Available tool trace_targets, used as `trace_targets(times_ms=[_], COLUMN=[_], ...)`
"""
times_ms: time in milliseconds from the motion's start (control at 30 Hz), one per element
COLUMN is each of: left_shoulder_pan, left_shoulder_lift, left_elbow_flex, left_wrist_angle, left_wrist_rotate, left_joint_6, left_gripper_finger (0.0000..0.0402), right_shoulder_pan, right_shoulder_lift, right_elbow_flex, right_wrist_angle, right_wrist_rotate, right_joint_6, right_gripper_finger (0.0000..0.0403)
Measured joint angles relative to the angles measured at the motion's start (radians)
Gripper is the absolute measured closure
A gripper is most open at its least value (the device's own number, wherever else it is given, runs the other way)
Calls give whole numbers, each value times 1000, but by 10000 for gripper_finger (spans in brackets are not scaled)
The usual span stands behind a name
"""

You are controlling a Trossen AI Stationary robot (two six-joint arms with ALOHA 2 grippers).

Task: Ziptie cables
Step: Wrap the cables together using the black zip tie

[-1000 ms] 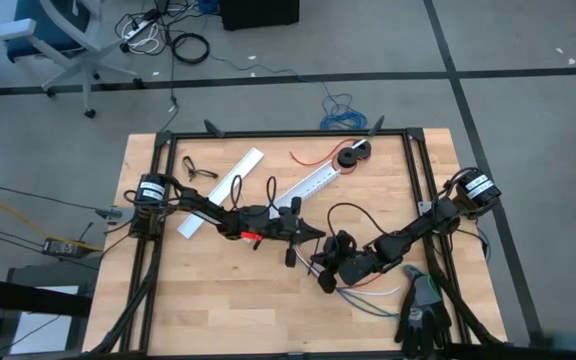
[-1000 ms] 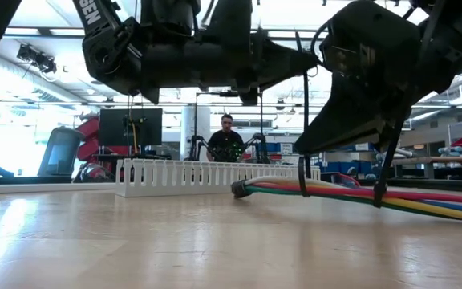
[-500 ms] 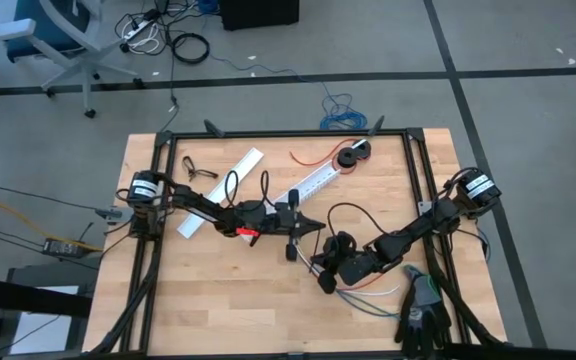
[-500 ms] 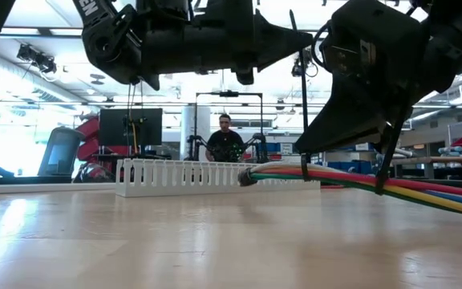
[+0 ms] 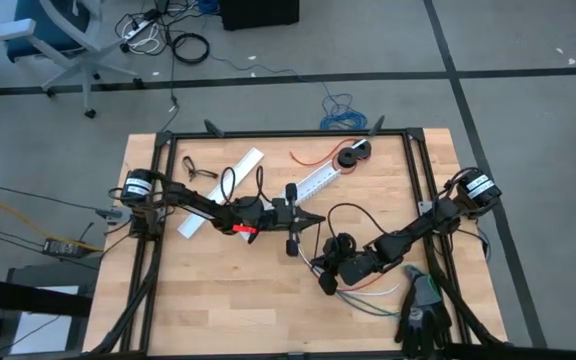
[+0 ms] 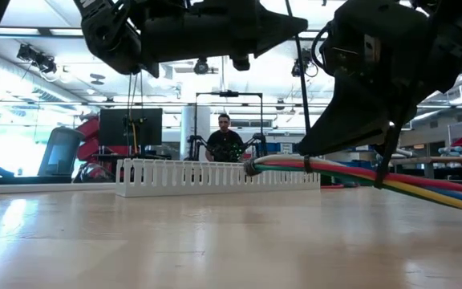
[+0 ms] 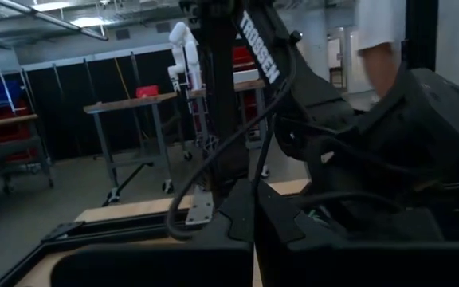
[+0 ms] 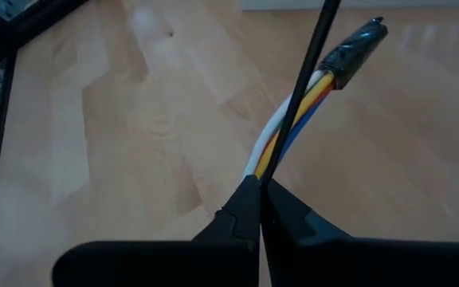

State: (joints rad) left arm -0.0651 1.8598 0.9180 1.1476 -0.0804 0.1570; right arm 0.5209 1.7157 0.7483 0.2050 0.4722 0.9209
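Two grippers work near the middle of the high view: the left gripper (image 5: pixel 313 220) is closed, and the right gripper (image 5: pixel 320 266) is just below it. In the low view the cables (image 6: pixel 351 172) hang above the table at right. In the right wrist view the closed jaws pinch a thin black strip (image 8: pixel 305 84) crossing the cables (image 8: pixel 309 104).

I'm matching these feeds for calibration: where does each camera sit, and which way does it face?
High view: overhead, straight down; both arms, wooden table.
Low view: tabletop level, facing the room; arms overhead, bundle of coloured cables.
Left wrist view: past shut left gripper toward the right arm.
Right wrist view: shut right gripper, thin black strip.
Low and right wrist views share the cables.
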Motion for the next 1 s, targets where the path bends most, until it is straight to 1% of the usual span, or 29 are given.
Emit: trace_targets(times_ms=[267,667,833,1000], left_shoulder_pan=[2,2,2,-10], left_shoulder_lift=[-3,-4,-10,-14], left_elbow_flex=[0,0,5,7], left_wrist_angle=[7,7,-75,-157], left_wrist_rotate=[-2,-3,-5,-13], left_joint_6=[24,18,-51,-64], left_gripper_finger=[401,401,396,397], right_shoulder_pan=[0,0,2,3], right_shoulder_lift=[1,1,3,6], right_elbow_flex=[0,0,-1,-3], right_wrist_angle=[-3,-2,-3,-9], right_wrist_rotate=[-8,-8,4,28], right_joint_6=[4,1,-15,-33], right_gripper_finger=[403,403,398,371])
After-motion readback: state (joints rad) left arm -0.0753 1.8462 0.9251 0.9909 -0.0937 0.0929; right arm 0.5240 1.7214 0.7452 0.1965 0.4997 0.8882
